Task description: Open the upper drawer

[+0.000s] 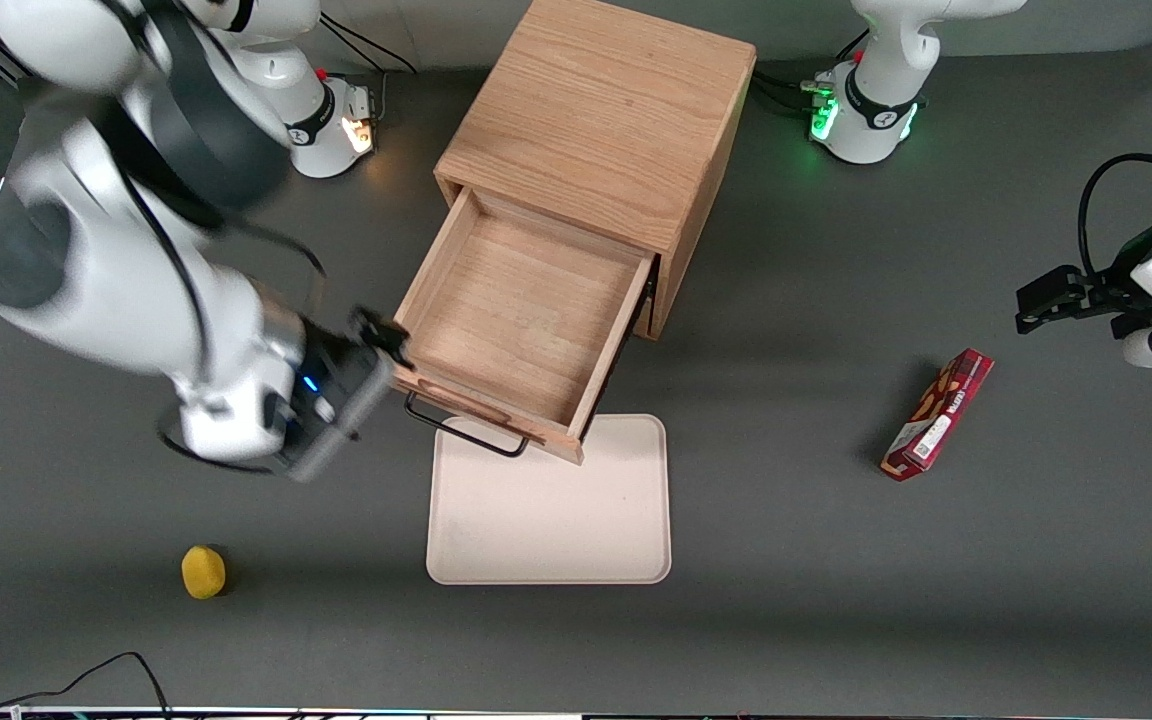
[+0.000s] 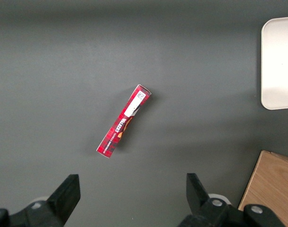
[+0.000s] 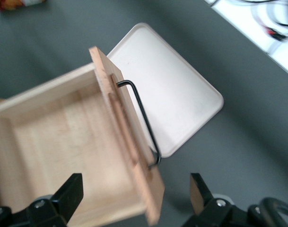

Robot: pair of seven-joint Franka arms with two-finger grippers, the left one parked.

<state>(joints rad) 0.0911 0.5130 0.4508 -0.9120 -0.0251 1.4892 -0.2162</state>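
The upper drawer (image 1: 526,320) stands pulled well out of the oak cabinet (image 1: 601,120), its bare wooden floor exposed. The cabinet sits near the middle of the bench (image 1: 836,600), close to the edge farthest from the front camera. The drawer front overhangs the rim of the cream tray (image 1: 551,510), which lies flat on the bench nearer to the front camera. The black bar handle (image 1: 466,432) projects from the drawer front with nothing gripping it.

The gripper (image 3: 136,194) is at the drawer front's corner on the working arm's side, beside the handle end. Its fingers (image 3: 70,191) are spread wide and hold nothing.

A yellow object (image 1: 203,572) lies toward the working arm's end of the bench. A red box (image 1: 939,413) lies toward the parked arm's end.
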